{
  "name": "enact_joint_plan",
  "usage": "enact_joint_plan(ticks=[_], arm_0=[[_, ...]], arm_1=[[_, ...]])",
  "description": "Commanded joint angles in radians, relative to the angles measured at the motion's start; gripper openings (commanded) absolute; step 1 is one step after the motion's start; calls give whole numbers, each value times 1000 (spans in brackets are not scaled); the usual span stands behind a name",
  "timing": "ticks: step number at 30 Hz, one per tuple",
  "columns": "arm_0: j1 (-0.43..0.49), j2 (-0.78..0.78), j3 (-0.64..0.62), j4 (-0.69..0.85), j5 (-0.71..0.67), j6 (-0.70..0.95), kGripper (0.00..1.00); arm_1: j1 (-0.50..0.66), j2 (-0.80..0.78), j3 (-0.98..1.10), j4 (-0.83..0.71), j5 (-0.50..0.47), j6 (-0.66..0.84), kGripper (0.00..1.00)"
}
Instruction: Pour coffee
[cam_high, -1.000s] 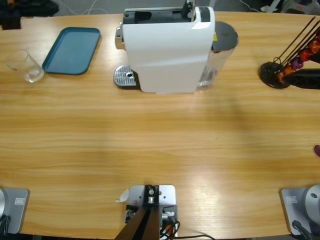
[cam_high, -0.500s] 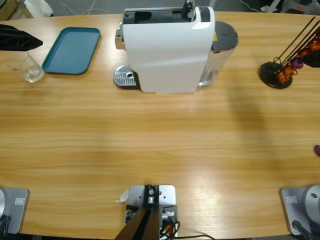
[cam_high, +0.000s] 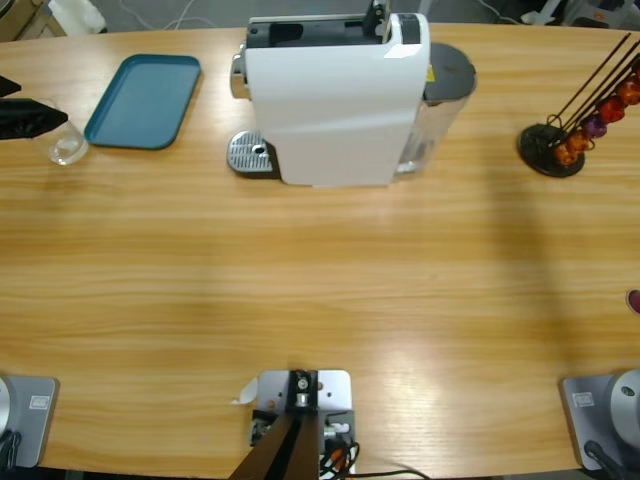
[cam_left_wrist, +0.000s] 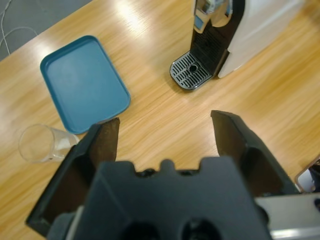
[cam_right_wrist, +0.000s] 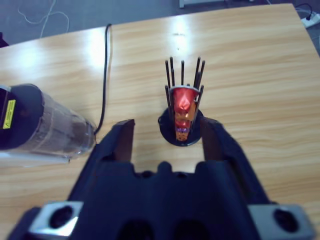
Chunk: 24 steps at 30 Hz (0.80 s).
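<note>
Partly cut off at the table's left edge, the left gripper (cam_high: 20, 118) hides part of the glass (cam_high: 62, 147); both grippers' (cam_right_wrist: 167, 135) jaws stand apart, holding nothing.

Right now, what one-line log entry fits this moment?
left hand: open, above table near clear glass cup | right hand: open, facing black capsule rack | white coffee machine: untouched
</note>
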Motion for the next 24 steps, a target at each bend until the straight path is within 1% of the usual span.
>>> enact_joint_plan(ticks=[1,7,14,24], arm_0=[[46,28,35,-11,-17,-38,802],[49,28,35,-13,-17,-38,800],[52,28,36,-13,-16,-38,799],[57,28,36,-13,-16,-38,800]], arm_1=[[-10,127,34,-53,9,1,513],[-10,163,40,-68,-21,8,513],[-10,140,45,-57,-83,23,517],[-12,162,44,-61,-90,27,513]])
